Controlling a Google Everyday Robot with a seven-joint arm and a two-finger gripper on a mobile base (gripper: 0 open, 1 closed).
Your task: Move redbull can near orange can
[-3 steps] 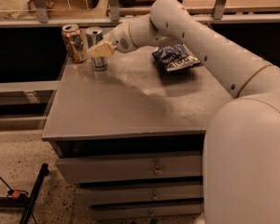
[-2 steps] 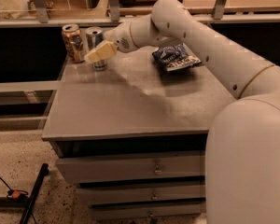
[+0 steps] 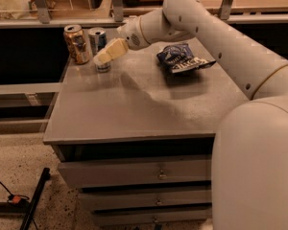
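Note:
The redbull can [image 3: 97,38], slim, silver and blue, stands upright at the back left of the grey table [image 3: 134,109]. The orange can [image 3: 77,44], shorter and orange-gold, stands upright just to its left with a small gap between them. My gripper [image 3: 107,52] reaches in from the right on the white arm. It sits right in front of the redbull can's lower half and covers part of it. I cannot tell whether it touches the can.
A crumpled blue chip bag [image 3: 182,59] lies at the back right of the table under my arm. A rail and shelf [image 3: 53,23] run behind the cans. Drawers [image 3: 158,174] are below the tabletop. My robot body [image 3: 259,166] fills the lower right.
The gripper has shifted slightly and opened fully: it stays at the redbull can and both cans stand where they were.

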